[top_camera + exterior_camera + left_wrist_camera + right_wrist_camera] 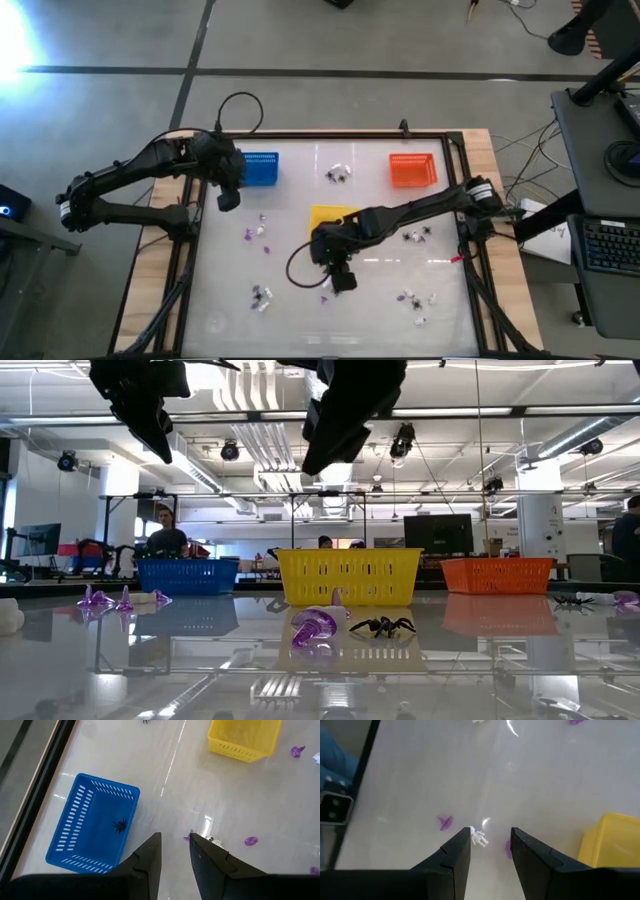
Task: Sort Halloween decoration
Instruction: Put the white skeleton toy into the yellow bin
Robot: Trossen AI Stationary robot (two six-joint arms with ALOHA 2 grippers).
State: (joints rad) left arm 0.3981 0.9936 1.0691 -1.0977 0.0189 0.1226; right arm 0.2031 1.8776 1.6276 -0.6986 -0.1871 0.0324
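Both empty: left gripper (175, 851) parted beside blue basket (95, 822); right gripper (490, 845) parted above trinkets (479, 838).

The tabletop (380, 300) was glossy white with a wood rim; the baskets (348, 575) looked like plastic mesh, the spider (383, 626) perhaps shiny plastic.

Bright, even indoor light from ceiling fixtures that show in the low view. The glossy white table (300, 250) throws back streaks of glare and mirrors the yellow basket (349, 576) faintly. Strong flare whitens the high view's top-left corner. Shadows are soft, focus fair
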